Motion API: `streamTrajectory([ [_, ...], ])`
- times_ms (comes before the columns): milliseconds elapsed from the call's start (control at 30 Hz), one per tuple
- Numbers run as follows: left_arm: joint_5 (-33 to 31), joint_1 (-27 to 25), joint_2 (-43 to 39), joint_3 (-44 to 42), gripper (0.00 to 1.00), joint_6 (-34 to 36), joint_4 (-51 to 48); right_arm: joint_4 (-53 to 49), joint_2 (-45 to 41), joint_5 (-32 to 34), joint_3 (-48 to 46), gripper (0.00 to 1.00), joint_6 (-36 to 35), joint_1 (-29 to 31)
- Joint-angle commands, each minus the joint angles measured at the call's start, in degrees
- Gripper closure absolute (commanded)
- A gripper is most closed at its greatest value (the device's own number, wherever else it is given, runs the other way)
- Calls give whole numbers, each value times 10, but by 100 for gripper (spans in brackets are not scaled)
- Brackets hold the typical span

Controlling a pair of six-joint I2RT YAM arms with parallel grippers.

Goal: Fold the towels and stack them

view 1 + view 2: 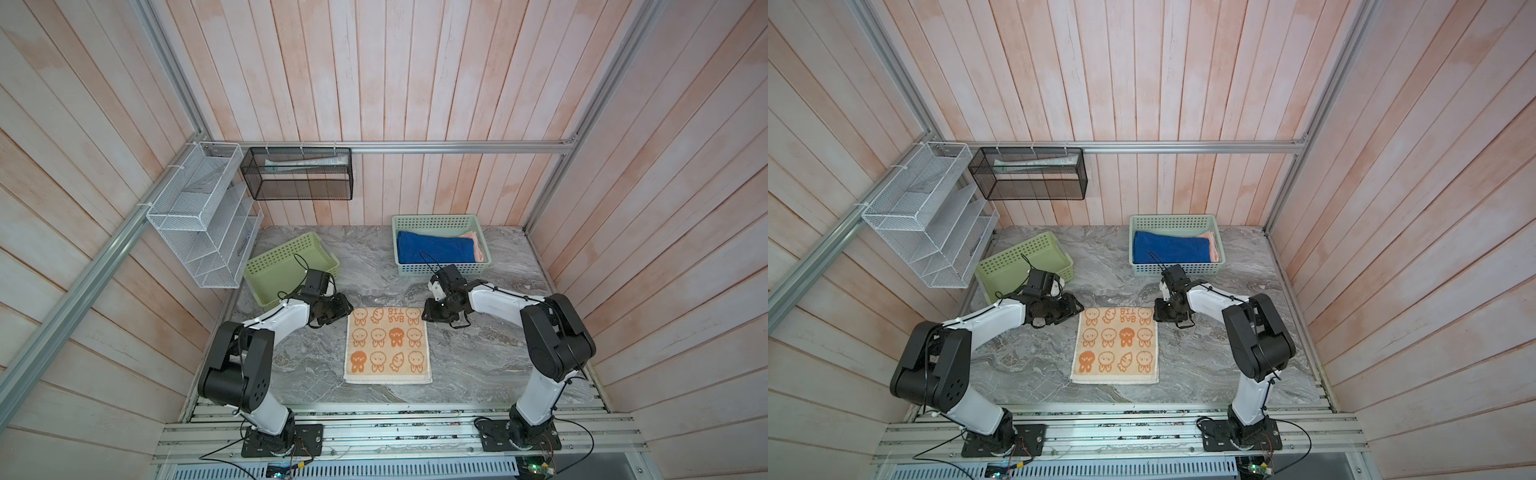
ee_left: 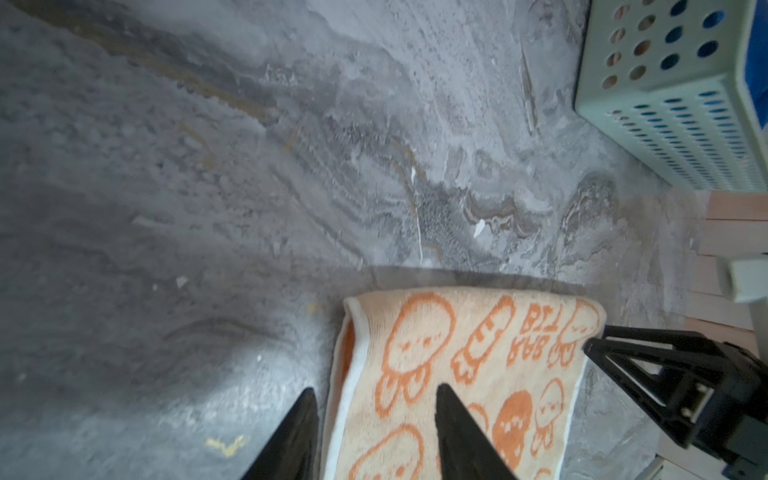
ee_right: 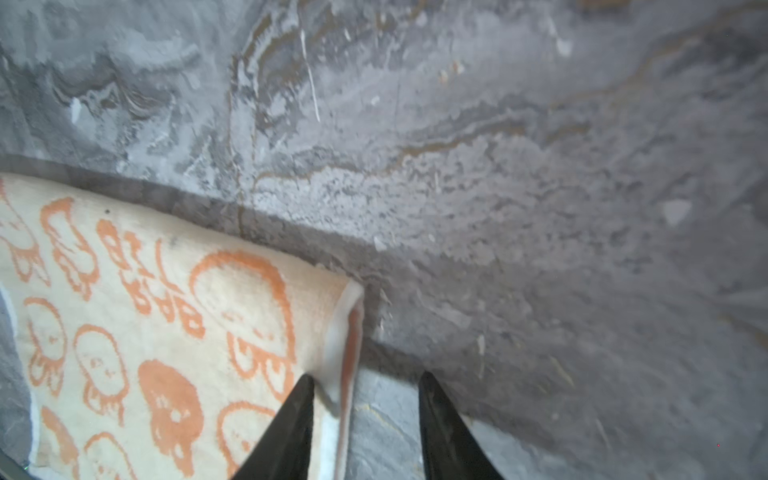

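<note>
Fingers of the left gripper (image 2: 374,386) and right gripper (image 3: 366,374) stand parted, gripping nothing, astride the far corners of the folded orange towel (image 1: 388,345) centred on the surface (image 1: 478,365); a low retreat could snag the terry and drag the fold open.
</note>
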Motion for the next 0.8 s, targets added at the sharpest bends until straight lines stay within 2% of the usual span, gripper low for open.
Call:
streamTrajectory([
  [0,23,3,33,19,53,13,25,2,23,-1,20,57,-5,-2],
  [200,48,3,65,19,53,3,52,-4,46,-5,43,59,-22,-6],
  [333,69,3,69,20,54,2,64,-13,62,-15,63,68,-34,-7],
  [433,75,4,67,23,58,5,66,-19,68,-19,73,75,-42,-7],
  [467,77,4,67,25,61,7,66,-19,68,-19,74,79,-44,-8],
  [633,98,9,73,33,91,22,68,-21,68,-21,86,100,-58,-9],
  [700,102,11,72,39,100,28,68,-22,64,-22,92,100,-63,-11],
  [767,108,15,68,42,100,33,68,-24,57,-20,99,100,-69,-14],
])
